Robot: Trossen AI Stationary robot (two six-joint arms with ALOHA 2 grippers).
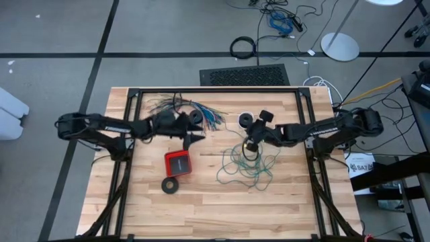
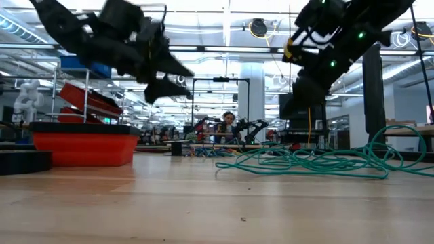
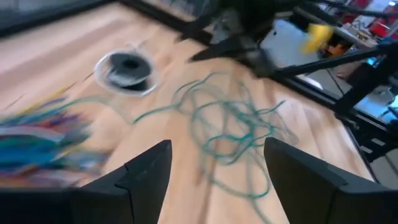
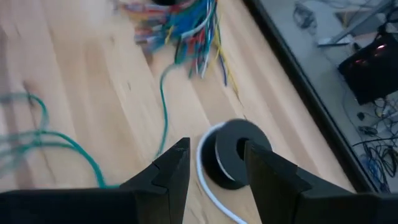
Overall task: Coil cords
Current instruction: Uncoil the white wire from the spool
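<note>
Two dark arms are hanging over a wooden table (image 1: 201,208), one reaching in from each side. Between them the teal-green wire (image 1: 245,165) is lying in a loose tangle on the boards, nowhere near a neat coil, with one strand running off toward the fanned bundle of coloured wires (image 1: 201,111) at the far edge. A red box (image 1: 178,163) is sitting near the middle, with a black ring (image 1: 170,185) flat on the wood just beside it on the near side. The thin white cord (image 1: 246,119) is looping around its small black round piece close to the far edge, right by the right arm.

The left gripper (image 1: 198,139) is hovering above the table near the red box, fingers spread wide and holding nothing. The right gripper (image 1: 252,143) is sitting over the far end of the green tangle, jaws parted; I can't tell whether a strand is caught between them.
</note>
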